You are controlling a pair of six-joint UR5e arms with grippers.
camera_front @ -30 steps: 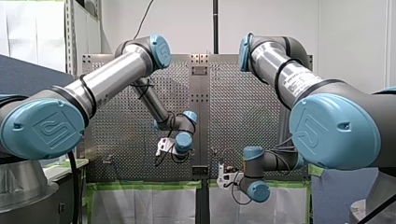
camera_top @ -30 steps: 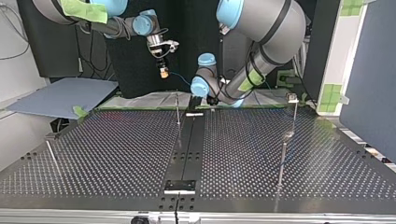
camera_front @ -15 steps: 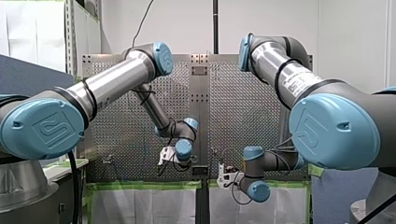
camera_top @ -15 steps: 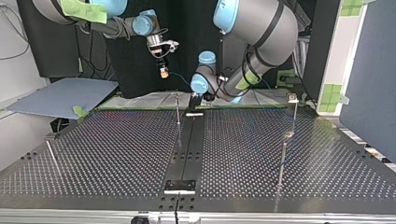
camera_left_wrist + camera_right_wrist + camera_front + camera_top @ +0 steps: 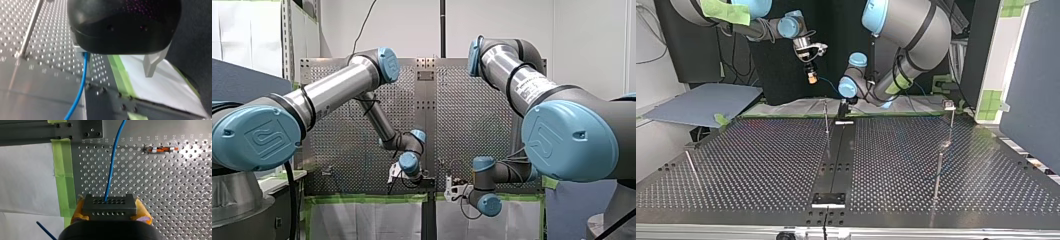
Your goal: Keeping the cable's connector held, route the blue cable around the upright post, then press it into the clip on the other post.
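The connector (image 5: 109,206) is clamped between the yellow pads (image 5: 143,213) of the right gripper (image 5: 811,75), which is held above the far edge of the table (image 5: 761,165) in the top view. The blue cable (image 5: 111,165) is led out of the connector and runs toward the left gripper (image 5: 117,62). In the left wrist view the metal fingers (image 5: 152,63) of that gripper are seen well apart, so nothing is grasped by it. The cable is seen just beside the finger that is mostly hidden under the black body; whether it touches cannot be told.

The step in hand is judged to be the start of the routing. The cable is not yet laid around the thin upright post (image 5: 826,116), which stands near the left gripper. The second post (image 5: 950,125) (the one with a small head, probably the clip) is well apart, at the top view's right.

To do this step well, the cable should first be caught between the fingers, low and close to the upright post, and then carried around it in a wide, slow curve. Some slack should be allowed by the right gripper, so that the connector is not pulled out of the pads. The post is thin and could be bent if it is struck.
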